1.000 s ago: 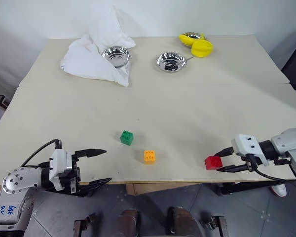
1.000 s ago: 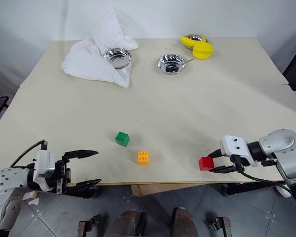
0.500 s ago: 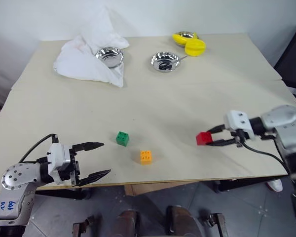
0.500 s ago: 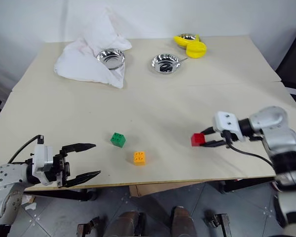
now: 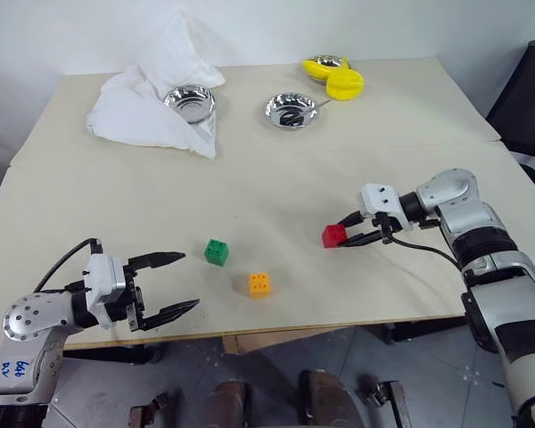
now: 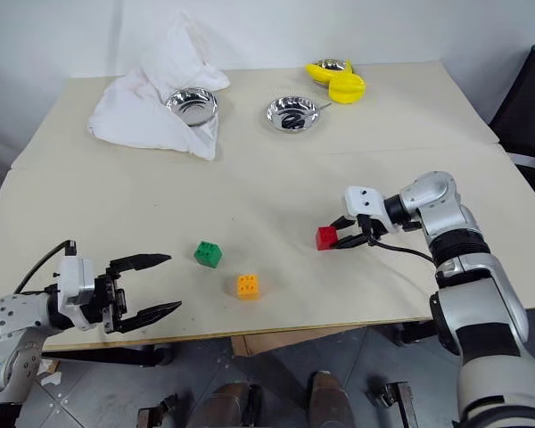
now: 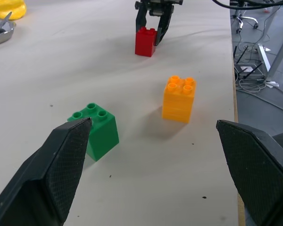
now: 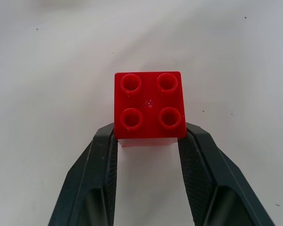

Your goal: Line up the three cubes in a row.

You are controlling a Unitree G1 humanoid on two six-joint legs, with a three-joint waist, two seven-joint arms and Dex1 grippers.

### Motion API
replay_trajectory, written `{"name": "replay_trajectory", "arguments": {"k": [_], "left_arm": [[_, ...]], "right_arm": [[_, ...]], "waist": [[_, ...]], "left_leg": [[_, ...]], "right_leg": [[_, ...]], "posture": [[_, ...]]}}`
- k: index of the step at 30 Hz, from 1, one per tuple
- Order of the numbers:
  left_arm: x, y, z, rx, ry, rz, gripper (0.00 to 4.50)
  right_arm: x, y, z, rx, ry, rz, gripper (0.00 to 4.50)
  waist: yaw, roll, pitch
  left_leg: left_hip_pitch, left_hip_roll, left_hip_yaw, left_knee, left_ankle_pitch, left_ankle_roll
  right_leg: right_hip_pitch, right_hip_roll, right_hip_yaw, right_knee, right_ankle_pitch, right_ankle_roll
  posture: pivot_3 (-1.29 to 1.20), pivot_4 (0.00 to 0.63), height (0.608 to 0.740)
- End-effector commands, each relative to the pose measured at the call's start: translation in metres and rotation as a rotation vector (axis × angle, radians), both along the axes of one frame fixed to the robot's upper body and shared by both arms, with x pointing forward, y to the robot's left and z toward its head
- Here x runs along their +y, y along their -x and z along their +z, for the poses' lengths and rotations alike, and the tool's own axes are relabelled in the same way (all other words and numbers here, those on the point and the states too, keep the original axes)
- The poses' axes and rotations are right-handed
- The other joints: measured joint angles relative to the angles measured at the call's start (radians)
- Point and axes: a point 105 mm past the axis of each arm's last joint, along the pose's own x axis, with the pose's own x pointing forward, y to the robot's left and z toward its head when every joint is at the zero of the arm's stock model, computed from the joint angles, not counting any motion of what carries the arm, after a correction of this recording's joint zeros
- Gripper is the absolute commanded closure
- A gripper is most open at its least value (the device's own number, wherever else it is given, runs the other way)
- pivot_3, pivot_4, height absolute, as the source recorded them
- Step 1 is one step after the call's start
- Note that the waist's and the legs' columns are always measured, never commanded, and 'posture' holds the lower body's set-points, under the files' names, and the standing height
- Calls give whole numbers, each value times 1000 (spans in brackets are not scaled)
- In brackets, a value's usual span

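Pale beige desk point(image 5: 250, 178) stretches ahead. Near its front edge sit a small green studded plastic cube point(image 5: 217, 251) and, just beside it toward the right, an orange-yellow studded plastic cube point(image 5: 259, 284). The right hand point(image 5: 352, 234) is clenched on a red studded plastic cube point(image 5: 333, 235), well to the right of the other two and out of line with them. The left hand point(image 5: 176, 285) hangs released at the front edge. No row is formed yet; the red cube needs placing.
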Motion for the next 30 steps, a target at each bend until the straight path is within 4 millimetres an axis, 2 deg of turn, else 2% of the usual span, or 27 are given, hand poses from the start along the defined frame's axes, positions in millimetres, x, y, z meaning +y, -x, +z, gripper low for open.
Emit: {"name": "replay_trajectory", "arguments": {"k": [1,5,10,14,20,24,30], "left_arm": [[-2,4,8,-42,13,4,0],[-2,4,8,-42,13,8,0],[-1,4,7,-41,11,18,0],[5,5,5,-41,12,54,0],[33,11,-3,-10,12,180,0],[63,18,-15,56,15,296,0],[71,27,-16,77,-15,294,0]], "right_arm": [[-2,2,2,13,20,22,3048],[-3,2,2,46,18,9,3048],[-1,-2,20,-14,-38,4,1418],[-11,2,33,-56,-112,-5,82],[-42,34,49,-139,-345,-2,34],[-59,81,39,-51,-441,23,34],[-87,105,22,-48,-463,-70,34]], "waist": [[1,0,0],[2,0,0],[2,0,0],[3,0,0],[18,0,0],[30,1,1],[31,1,1]], "left_leg": [[0,0,0,0,0,0],[0,0,0,2,0,0],[0,0,0,1,0,0],[-1,0,0,0,0,0],[-2,-1,-2,-1,0,0],[-1,0,-1,-1,-1,0],[1,1,1,2,-1,1]], "right_leg": [[0,0,0,0,0,0],[1,0,0,0,0,0],[0,0,0,1,0,0],[-1,0,0,0,0,0],[0,-1,-1,-1,0,0],[0,-1,-1,-2,0,0],[5,-1,0,-4,0,0]], "posture": [[0,150,740],[0,150,740],[0,150,740],[0,150,740],[0,150,740],[0,150,740],[0,150,740]]}}
